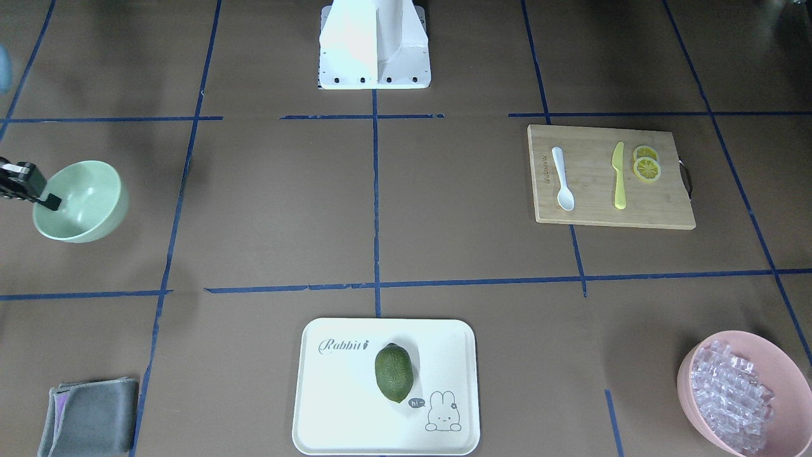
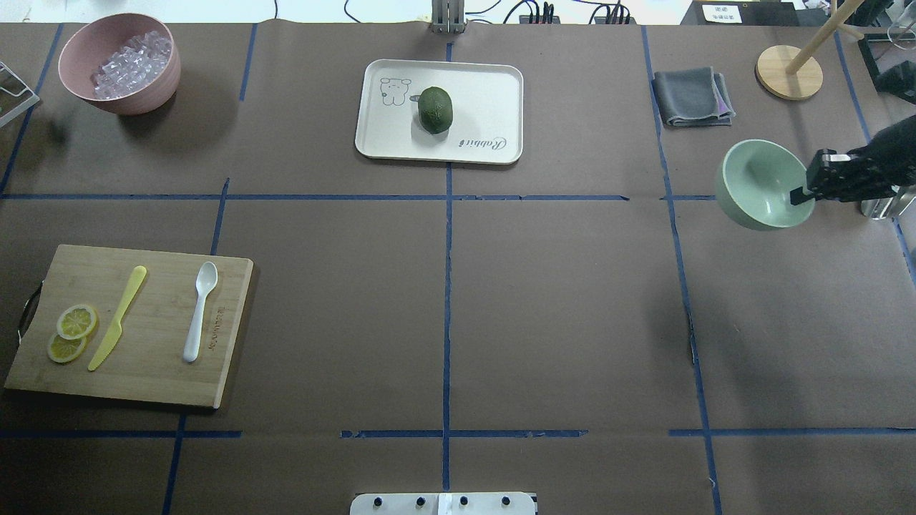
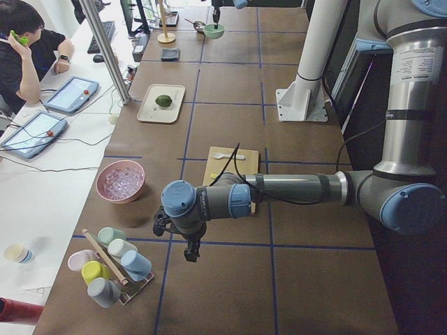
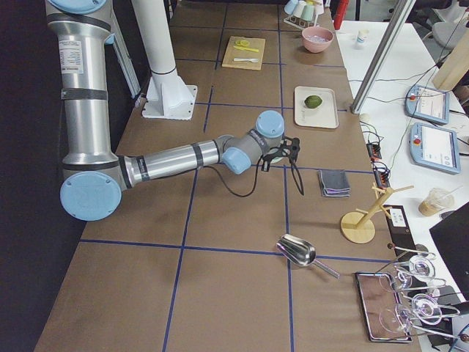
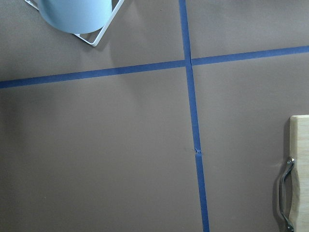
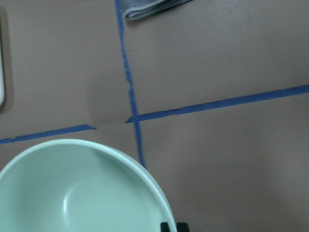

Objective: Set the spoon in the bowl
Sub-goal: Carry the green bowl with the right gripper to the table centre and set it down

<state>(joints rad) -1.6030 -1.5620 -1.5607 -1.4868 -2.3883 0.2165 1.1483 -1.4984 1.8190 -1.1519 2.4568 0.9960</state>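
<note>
The white spoon (image 1: 562, 178) lies on the wooden cutting board (image 1: 596, 212), beside a yellow knife; it also shows in the overhead view (image 2: 199, 311). The mint-green bowl (image 2: 760, 182) is far across the table, tilted. My right gripper (image 2: 801, 194) is shut on the bowl's rim, one finger inside the bowl. In the front view the right gripper (image 1: 49, 200) grips the bowl (image 1: 85, 200) at its left rim. The right wrist view shows the bowl (image 6: 72, 188) close below. My left gripper (image 3: 188, 251) shows only in the left side view, past the board; it is open.
A pink bowl (image 2: 118, 96) of clear cubes stands at the far left. A white tray (image 2: 386, 136) holds a green fruit (image 2: 435, 109). A grey cloth (image 2: 690, 96) and a wooden stand (image 2: 788, 71) are near the mint bowl. A cup rack (image 3: 115, 265) stands by the left gripper.
</note>
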